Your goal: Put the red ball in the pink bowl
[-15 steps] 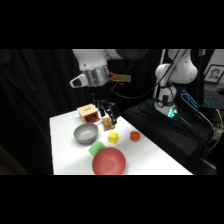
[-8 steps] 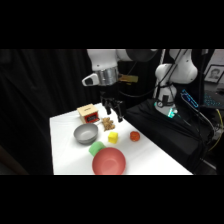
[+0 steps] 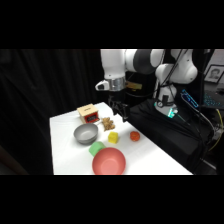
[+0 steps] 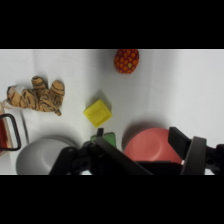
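A: Nearest, low in the side view, sits one wide salmon-pink bowl [image 3: 108, 161], empty. Up and right lies the one small red-orange ball [image 3: 134, 135], alone on the white table [image 3: 65, 145].

B: Left of the ball, one yellow cube [image 3: 113, 137] and one green block [image 3: 96, 148]; further up, one grey metal bowl [image 3: 85, 133]. The tool [image 3: 119, 106]?

A: High, upper centre, nothing in it; it's fully open. The ball would likely roll if nudged off-centre.

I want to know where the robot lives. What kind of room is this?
Probably a robot lab: a white robot arm reaches over a white table of small test things, with black curtains behind and cabled equipment beside it.
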You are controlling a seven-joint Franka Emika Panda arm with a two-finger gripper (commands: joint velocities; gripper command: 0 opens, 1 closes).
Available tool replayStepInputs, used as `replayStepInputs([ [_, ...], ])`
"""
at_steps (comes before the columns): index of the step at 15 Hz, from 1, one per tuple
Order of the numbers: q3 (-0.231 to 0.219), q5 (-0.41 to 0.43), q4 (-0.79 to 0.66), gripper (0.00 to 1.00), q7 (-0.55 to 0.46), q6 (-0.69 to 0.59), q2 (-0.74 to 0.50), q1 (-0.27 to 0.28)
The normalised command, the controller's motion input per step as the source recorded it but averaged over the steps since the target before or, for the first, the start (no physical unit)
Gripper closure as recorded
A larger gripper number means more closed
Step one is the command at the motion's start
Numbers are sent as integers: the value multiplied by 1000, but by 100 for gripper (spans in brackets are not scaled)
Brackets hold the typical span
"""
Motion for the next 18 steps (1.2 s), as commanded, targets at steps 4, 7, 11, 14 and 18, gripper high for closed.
replayStepInputs([
  [4, -2, 48, -431, 0, 45, 374, -289, -28],
  [7, 21, 24, -402, 0, 71, 313, -283, -8],
  [11, 19, 28, -396, 0, 77, 314, -278, -9],
  [14, 19, 71, -333, 0, 59, 370, -159, 1],
  [18, 31, 132, -226, 0, 26, 396, 1, 33],
])
